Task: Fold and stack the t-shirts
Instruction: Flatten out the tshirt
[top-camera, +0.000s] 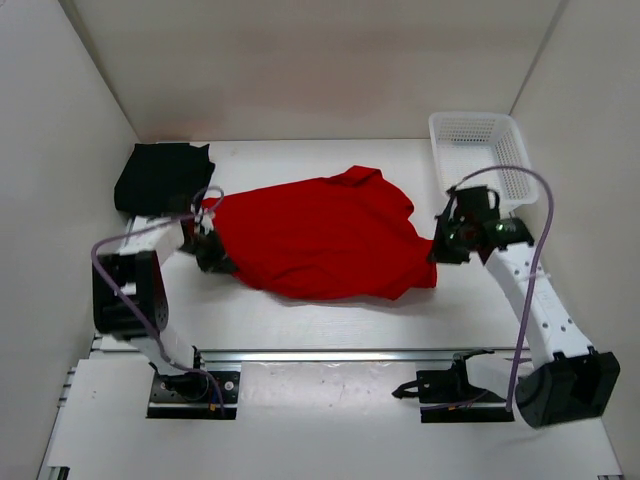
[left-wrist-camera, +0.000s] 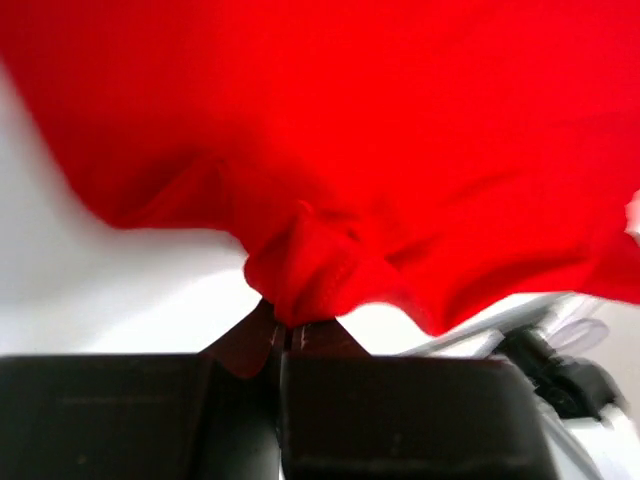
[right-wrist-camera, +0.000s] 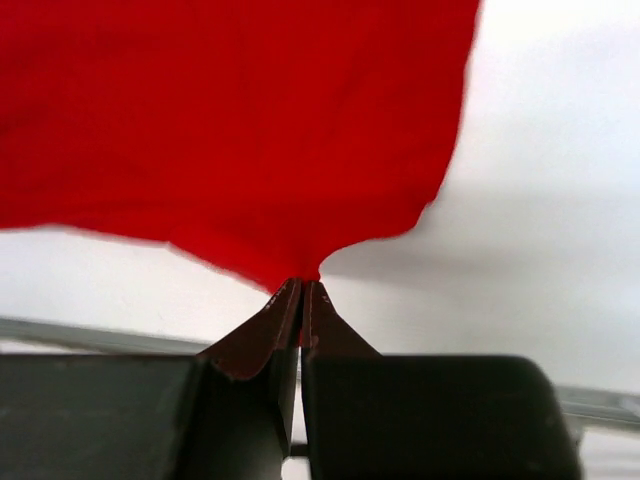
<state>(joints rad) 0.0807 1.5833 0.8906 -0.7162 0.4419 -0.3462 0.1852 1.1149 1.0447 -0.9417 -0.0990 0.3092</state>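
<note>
The red t-shirt (top-camera: 320, 235) is stretched across the middle of the table between both grippers. My left gripper (top-camera: 213, 252) is shut on its left edge; in the left wrist view a bunch of red cloth (left-wrist-camera: 300, 275) is pinched at the fingertips (left-wrist-camera: 285, 325). My right gripper (top-camera: 440, 250) is shut on its right edge; in the right wrist view the red cloth (right-wrist-camera: 230, 130) tapers into the closed tips (right-wrist-camera: 302, 288). The black t-shirt (top-camera: 162, 176) lies folded at the back left. The orange t-shirt is out of view.
A white mesh basket (top-camera: 482, 155) stands at the back right, just behind my right arm. White walls enclose the table on three sides. A metal rail (top-camera: 340, 353) runs along the near edge.
</note>
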